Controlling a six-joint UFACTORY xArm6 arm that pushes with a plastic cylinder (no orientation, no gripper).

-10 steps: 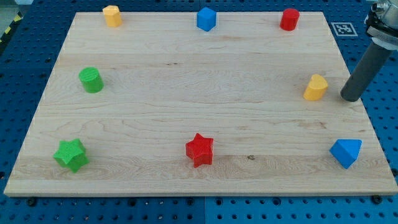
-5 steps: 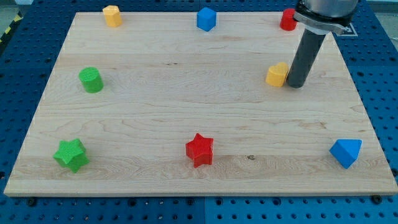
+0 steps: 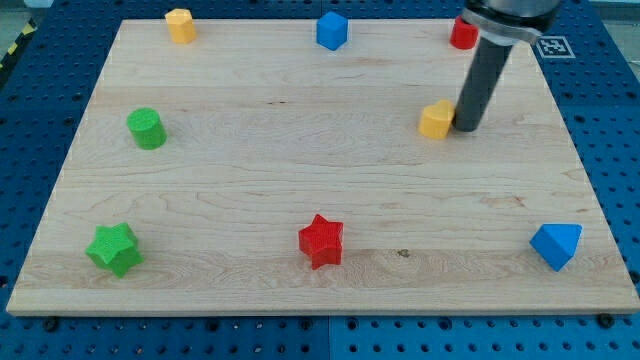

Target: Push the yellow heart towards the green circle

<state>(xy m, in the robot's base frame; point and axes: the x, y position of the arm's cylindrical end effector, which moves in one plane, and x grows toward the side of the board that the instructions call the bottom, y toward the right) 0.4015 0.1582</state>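
The yellow heart (image 3: 436,119) lies on the wooden board (image 3: 300,180) in the right half, above the middle. My tip (image 3: 465,128) stands right against the heart's right side, touching it. The green circle (image 3: 147,128) sits far off at the view's left, at about the same height as the heart. The dark rod rises from the tip toward the view's top and partly hides the red block behind it.
A yellow block (image 3: 180,24), a blue block (image 3: 332,30) and a red block (image 3: 462,34) line the top edge. A green star (image 3: 114,249), a red star (image 3: 321,240) and a blue triangle-like block (image 3: 556,245) lie along the bottom.
My tip came in from beyond the board's right edge and met the yellow heart. The heart has slid left and slightly up with the tip behind it. Other blocks have not moved.
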